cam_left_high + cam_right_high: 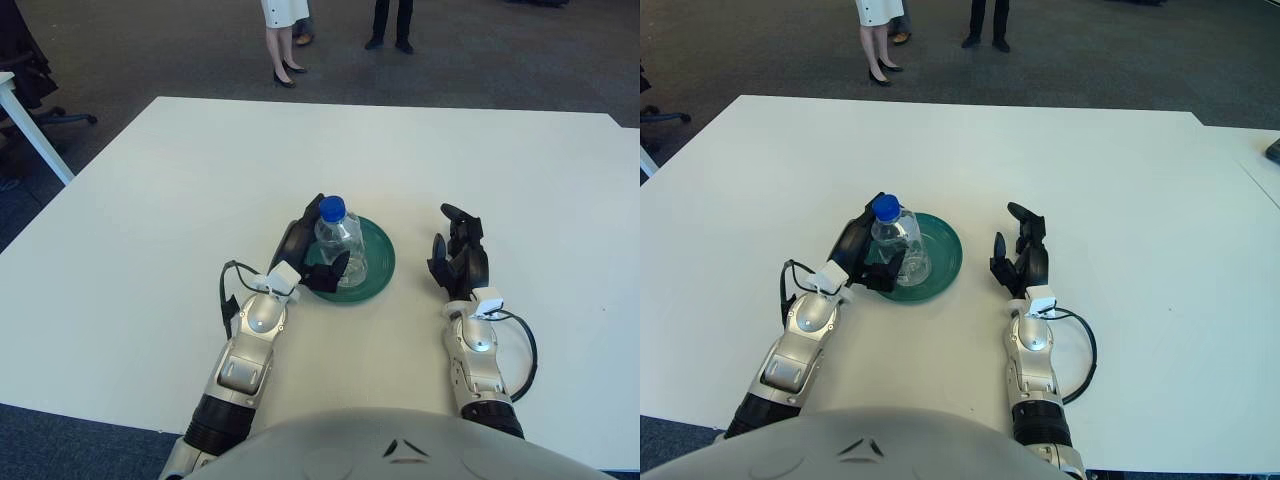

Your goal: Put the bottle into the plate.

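Item one: the bottle (340, 244), clear plastic with a blue cap (332, 208), which we record held in our left hand just over the plate (378, 262). Its base hangs over the plate's middle, with the cap tipped slightly toward the far side.

Item two: the plate, dark green and round, lying flat on the counter (160, 200) a little left of centre and toward the near edge. We note it is bare.

Item three: our left hand (310, 258), at the left rim of the plate. Its black fingers (330, 272) are curled around the lower body of the bottle, one behind it on the far side and the others in front near the base, and we log them as closed on it. The silver forearm runs back toward the near-left, with a black cable looping at the wrist.

Item four: our right hand (1022, 256), showing to the right of the plate and apart from it. Its fingers are spread loosely and point toward the far side, holding nothing.

Item five: the counter, white and broad, reaching far beyond the plate.

Item six: dark carpeted floor (480, 75) past the far edge, where the legs of three standing people (285, 45) are visible.
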Robot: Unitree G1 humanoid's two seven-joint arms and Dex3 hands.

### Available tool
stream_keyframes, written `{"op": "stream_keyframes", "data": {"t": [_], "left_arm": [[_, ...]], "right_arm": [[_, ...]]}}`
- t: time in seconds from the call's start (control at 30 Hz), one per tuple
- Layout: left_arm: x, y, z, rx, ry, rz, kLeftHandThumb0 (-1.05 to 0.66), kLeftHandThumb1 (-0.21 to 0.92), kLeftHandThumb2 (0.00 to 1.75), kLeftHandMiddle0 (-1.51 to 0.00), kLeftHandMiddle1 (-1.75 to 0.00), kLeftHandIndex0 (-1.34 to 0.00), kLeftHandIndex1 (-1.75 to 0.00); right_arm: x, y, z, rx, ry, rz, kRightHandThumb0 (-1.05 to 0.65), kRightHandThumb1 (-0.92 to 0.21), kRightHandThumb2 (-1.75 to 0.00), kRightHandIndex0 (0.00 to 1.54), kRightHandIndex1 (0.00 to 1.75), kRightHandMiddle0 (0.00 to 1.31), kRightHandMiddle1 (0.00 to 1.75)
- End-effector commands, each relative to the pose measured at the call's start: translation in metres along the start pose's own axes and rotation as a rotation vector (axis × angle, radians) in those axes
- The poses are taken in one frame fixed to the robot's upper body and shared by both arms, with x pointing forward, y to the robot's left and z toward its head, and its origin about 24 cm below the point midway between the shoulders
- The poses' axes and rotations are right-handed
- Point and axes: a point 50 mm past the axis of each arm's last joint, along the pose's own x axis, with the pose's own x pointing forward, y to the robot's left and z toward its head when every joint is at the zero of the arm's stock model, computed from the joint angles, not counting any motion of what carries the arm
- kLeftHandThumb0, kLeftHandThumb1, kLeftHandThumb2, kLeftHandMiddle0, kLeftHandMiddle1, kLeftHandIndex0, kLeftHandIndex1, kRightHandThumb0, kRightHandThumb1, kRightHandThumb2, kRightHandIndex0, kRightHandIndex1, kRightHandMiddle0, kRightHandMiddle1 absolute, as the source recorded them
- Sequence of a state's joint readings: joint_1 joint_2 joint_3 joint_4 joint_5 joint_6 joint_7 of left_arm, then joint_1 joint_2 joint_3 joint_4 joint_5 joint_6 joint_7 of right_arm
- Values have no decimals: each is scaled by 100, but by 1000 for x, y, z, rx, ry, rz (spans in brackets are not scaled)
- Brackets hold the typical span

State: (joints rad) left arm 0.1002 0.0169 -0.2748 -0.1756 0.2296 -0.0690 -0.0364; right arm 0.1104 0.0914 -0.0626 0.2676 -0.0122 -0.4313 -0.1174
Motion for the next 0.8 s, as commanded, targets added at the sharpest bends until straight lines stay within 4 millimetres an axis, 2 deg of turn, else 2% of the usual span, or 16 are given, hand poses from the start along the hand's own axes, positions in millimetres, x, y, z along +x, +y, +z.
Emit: {"op": "stream_keyframes", "data": {"t": [0.0,0.47,0.77], "left_arm": [[6,5,1,34,-2,23,-46,33,129,-116,-175,-59,-175],[19,8,0,64,-51,68,-46,33,129,-117,-175,-59,-175],[24,8,-3,78,-31,70,-46,33,129,-118,-175,-59,-175]], "right_arm": [[-15,-5,-25,-2,144,-30,-50,-92,-61,52,1,15,101],[-15,-3,-25,4,145,-30,-51,-92,-62,52,1,17,103],[-17,-1,-25,6,137,-24,-51,-92,-63,52,1,13,101]]}}
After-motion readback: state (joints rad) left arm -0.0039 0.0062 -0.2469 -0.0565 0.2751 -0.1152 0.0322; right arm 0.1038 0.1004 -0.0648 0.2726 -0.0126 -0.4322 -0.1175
